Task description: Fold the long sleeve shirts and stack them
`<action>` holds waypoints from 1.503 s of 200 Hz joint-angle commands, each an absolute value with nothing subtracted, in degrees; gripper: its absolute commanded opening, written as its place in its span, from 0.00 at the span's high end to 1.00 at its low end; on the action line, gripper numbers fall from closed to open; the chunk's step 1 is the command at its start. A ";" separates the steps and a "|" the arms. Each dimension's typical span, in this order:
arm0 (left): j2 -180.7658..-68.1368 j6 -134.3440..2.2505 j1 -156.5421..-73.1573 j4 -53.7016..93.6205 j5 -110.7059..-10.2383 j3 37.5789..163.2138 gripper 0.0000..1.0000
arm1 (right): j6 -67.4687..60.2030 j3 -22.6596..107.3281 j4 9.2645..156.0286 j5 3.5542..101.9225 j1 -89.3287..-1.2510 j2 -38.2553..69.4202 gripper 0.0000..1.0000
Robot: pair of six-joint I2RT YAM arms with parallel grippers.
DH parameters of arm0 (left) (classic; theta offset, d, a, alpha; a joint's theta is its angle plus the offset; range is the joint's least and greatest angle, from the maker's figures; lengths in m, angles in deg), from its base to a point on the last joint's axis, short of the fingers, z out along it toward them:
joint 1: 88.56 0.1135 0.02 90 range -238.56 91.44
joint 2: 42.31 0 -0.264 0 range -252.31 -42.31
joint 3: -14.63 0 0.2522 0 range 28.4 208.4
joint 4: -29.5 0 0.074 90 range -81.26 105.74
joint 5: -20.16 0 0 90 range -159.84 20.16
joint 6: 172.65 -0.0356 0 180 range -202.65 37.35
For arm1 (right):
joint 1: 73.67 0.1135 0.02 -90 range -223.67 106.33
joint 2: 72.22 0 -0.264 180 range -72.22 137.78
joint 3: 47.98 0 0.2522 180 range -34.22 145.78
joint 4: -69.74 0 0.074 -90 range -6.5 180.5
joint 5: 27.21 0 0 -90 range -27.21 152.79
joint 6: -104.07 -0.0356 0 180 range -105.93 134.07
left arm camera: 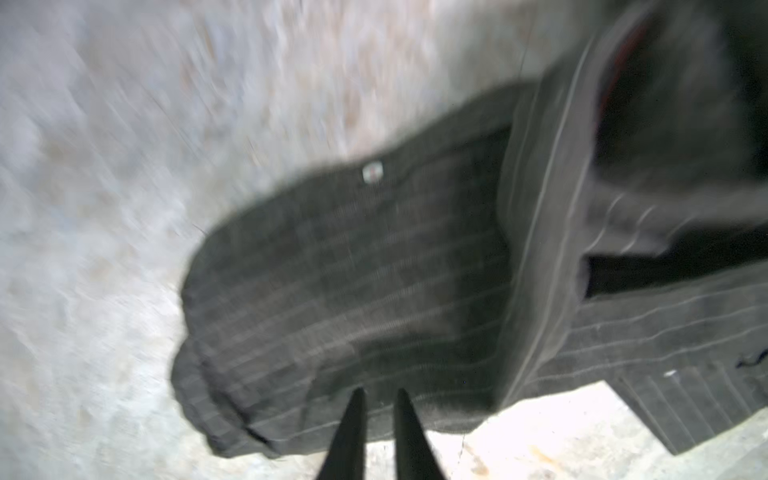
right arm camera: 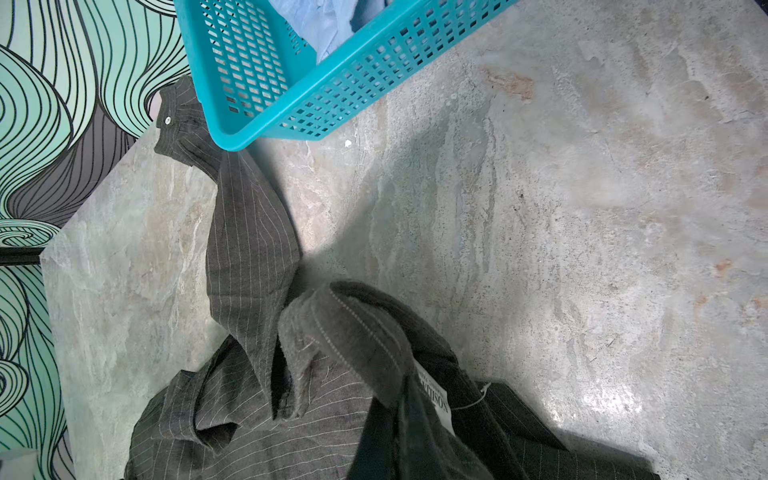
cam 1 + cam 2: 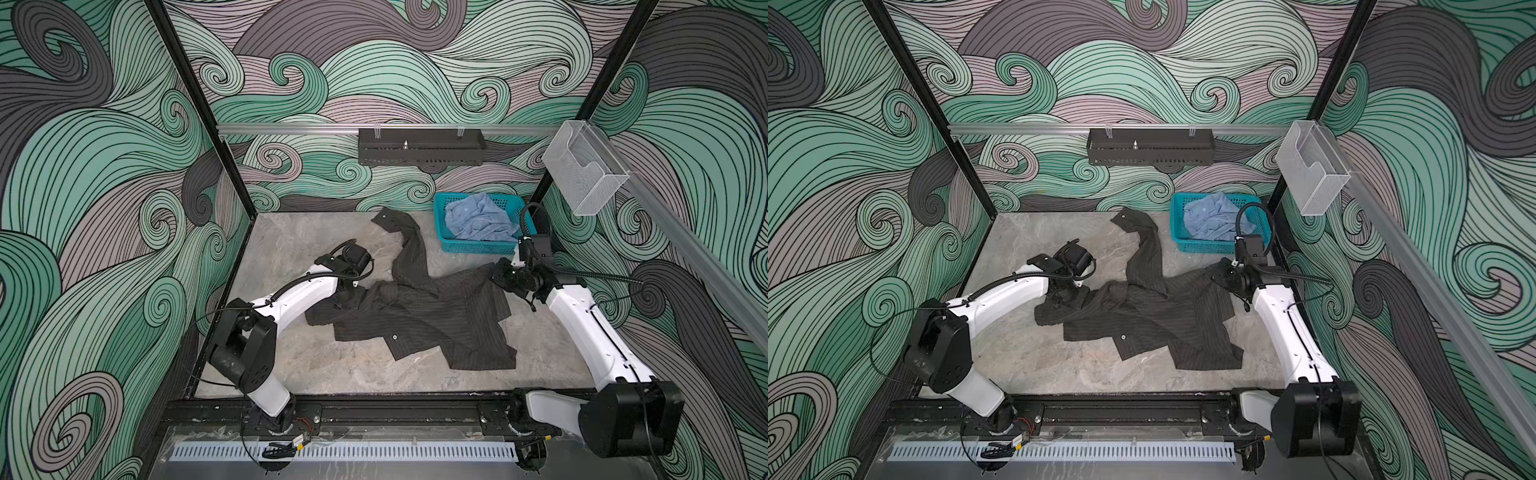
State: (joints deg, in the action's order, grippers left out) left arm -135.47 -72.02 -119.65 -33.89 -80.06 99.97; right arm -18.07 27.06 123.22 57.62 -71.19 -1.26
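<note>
A dark charcoal pinstriped long sleeve shirt (image 3: pixel 415 316) (image 3: pixel 1142 316) lies crumpled across the middle of the stone table, with one sleeve trailing toward the back. My left gripper (image 3: pixel 347 301) (image 1: pixel 378 399) is down at the shirt's left edge. Its thin black fingertips are closing over the striped cloth (image 1: pixel 353 270), and that view is blurred. My right gripper (image 3: pixel 498 277) is shut on the shirt's collar at its right side. The collar hangs from its fingertips, with the label (image 2: pixel 432 399) beside them. The light blue shirt (image 3: pixel 478 220) (image 2: pixel 328 20) sits bunched in the basket.
The teal mesh basket (image 3: pixel 469 247) (image 2: pixel 291 95) stands at the back right, beside the trailing sleeve (image 2: pixel 249 249). A black tray (image 3: pixel 420 146) hangs on the back rail and a white mesh holder (image 3: pixel 582 166) on the right rail. Patterned walls enclose three sides.
</note>
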 commanded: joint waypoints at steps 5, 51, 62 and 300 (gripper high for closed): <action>-136.85 -77.01 -117.57 -37.61 -84.36 108.24 1.00 | -17.99 28.27 122.76 57.17 -72.14 -1.08 1.00; -144.76 -78.53 -115.65 -48.00 -76.07 122.45 0.71 | -17.84 28.71 122.32 56.50 -73.15 0.46 1.00; -142.22 -78.57 -117.23 -47.25 -73.70 117.72 0.56 | -17.64 28.80 122.19 56.42 -73.21 0.47 1.00; -170.89 -78.71 -113.71 -59.71 -92.55 158.06 0.64 | -18.78 29.37 117.77 57.12 -73.31 9.65 0.97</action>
